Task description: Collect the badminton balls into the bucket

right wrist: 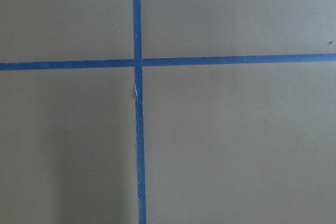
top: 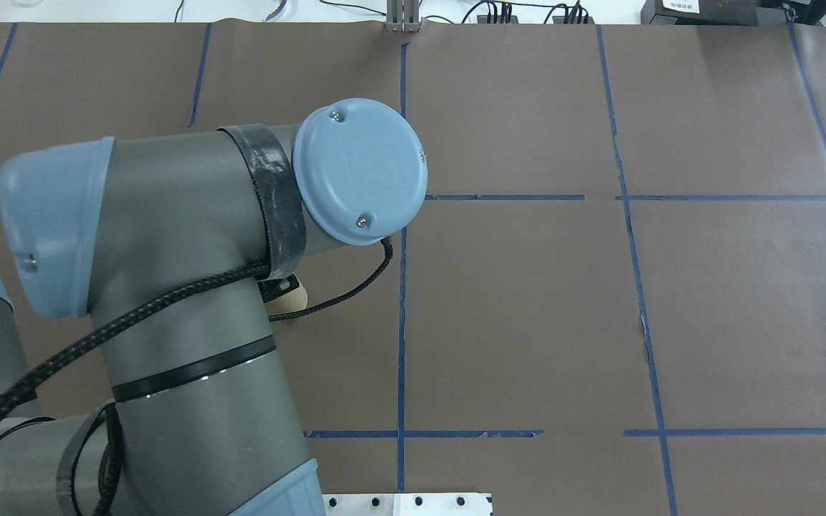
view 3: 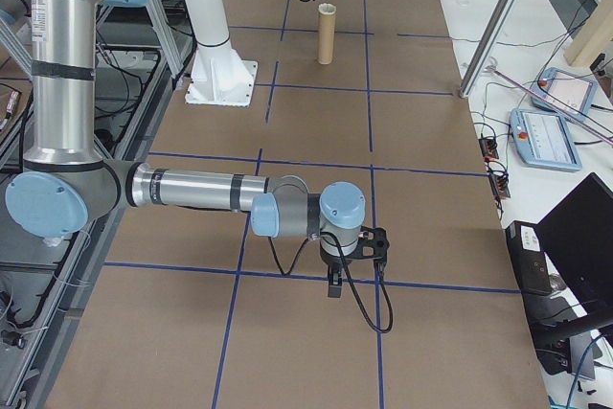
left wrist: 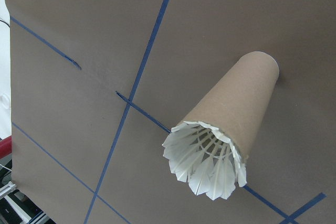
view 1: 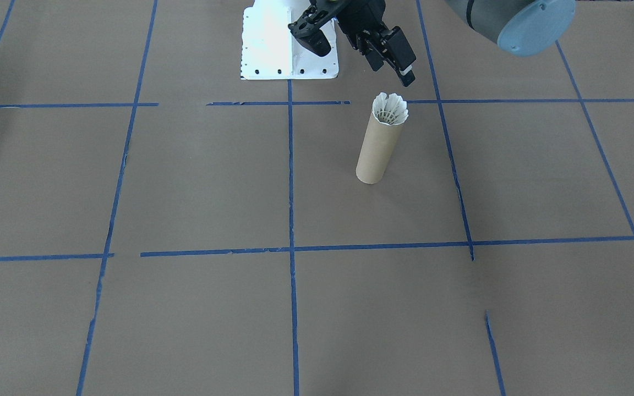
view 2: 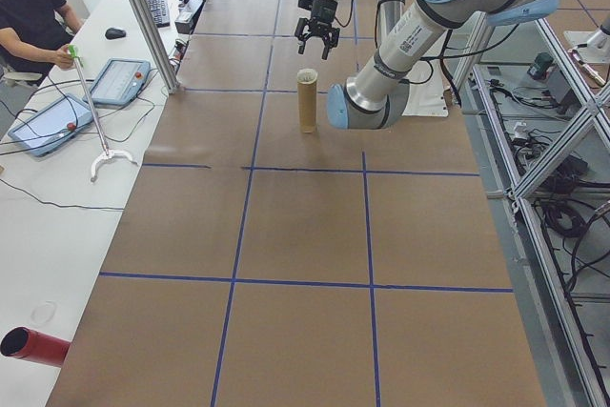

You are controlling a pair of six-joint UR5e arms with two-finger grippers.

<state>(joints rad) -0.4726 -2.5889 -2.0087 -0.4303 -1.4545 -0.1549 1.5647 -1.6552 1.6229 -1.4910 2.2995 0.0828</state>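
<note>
We see the left gripper (view 1: 364, 52) with fingers spread, nothing between them, hanging above the bucket (view 1: 378, 148), at its 12 o'clock in the front view. The shuttlecock (view 1: 389, 109) sits in the bucket's mouth, feather skirt poking out. The bucket stands upright on the table (view 1: 185, 181). The right gripper (view 3: 352, 261) shows only from the side, so we cannot tell its fingers' state.

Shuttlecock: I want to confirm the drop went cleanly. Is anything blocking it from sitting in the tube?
Nothing visible. The shuttlecock already sits in the top of the upright tube, feathers showing at the rim. The left gripper hangs above and beside it, jaws open and empty.
</note>
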